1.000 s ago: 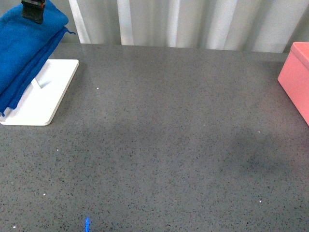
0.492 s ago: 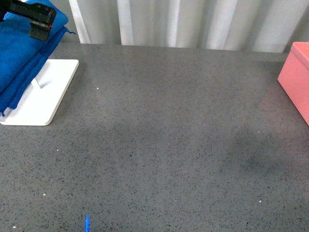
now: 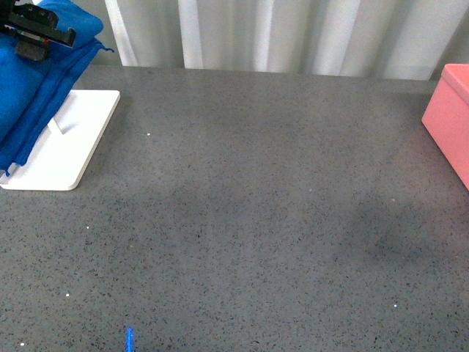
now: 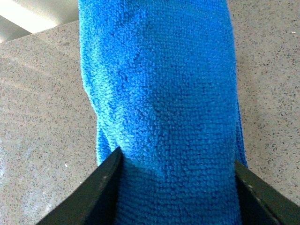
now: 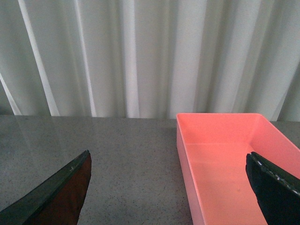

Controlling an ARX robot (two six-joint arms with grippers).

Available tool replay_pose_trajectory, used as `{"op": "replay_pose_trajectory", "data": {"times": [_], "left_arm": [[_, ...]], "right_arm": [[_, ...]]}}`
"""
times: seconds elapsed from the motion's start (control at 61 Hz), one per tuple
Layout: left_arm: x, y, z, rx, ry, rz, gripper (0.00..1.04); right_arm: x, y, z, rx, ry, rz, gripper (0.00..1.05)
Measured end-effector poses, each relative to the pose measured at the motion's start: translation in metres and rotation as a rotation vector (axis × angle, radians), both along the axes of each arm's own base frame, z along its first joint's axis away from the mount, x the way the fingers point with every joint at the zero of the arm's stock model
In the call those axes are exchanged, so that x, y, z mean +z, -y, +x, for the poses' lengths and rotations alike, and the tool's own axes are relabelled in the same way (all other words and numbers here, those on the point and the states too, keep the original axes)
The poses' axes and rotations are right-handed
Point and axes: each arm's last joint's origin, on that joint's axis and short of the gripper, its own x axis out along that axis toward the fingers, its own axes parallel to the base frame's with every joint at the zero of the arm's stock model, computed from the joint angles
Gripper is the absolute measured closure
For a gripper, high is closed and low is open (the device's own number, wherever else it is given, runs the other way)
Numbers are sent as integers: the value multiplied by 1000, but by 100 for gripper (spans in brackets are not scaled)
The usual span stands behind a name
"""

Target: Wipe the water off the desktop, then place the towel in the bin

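Observation:
The blue towel (image 3: 37, 95) hangs in folds over the white tray (image 3: 69, 150) at the far left of the grey desktop (image 3: 249, 220). My left gripper (image 3: 33, 33) sits at the towel's top. In the left wrist view the towel (image 4: 159, 93) fills the space between the fingers (image 4: 101, 190), and the left gripper (image 4: 176, 187) is closing on it. The pink bin (image 3: 448, 121) stands at the right edge. My right gripper (image 5: 168, 187) is open and holds nothing, hovering near the bin (image 5: 220, 159); it is outside the front view.
A thin white post (image 3: 56, 126) sticks up from the tray under the towel. White curtain folds (image 3: 293, 33) run behind the desk's far edge. A small blue mark (image 3: 130, 339) lies near the front edge. A faint darker patch (image 3: 381, 235) shows right of centre.
My left gripper has come down onto the top of the towel and shifted left. The towel, tray and bin have not moved.

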Motion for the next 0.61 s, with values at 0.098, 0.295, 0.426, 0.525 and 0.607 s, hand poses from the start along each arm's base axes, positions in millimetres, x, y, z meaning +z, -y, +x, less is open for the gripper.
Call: {"op": "replay_pose_trajectory", "data": {"times": [0.098, 0.295, 0.426, 0.525, 0.607], "left_arm": [[0, 0, -1, 0, 10, 2, 79], [4, 0, -4, -14, 22, -8, 99], [18, 2, -8, -41, 35, -39, 99], [44, 4, -15, -65, 86, -62, 99], [72, 8, -22, -87, 153, -89, 99]], "right_arm": [[0, 0, 0, 0, 0, 0, 7], [0, 0, 0, 0, 0, 0, 7], [0, 0, 0, 0, 0, 0, 7], [0, 0, 0, 0, 0, 0, 7], [0, 0, 0, 0, 0, 0, 7]]}}
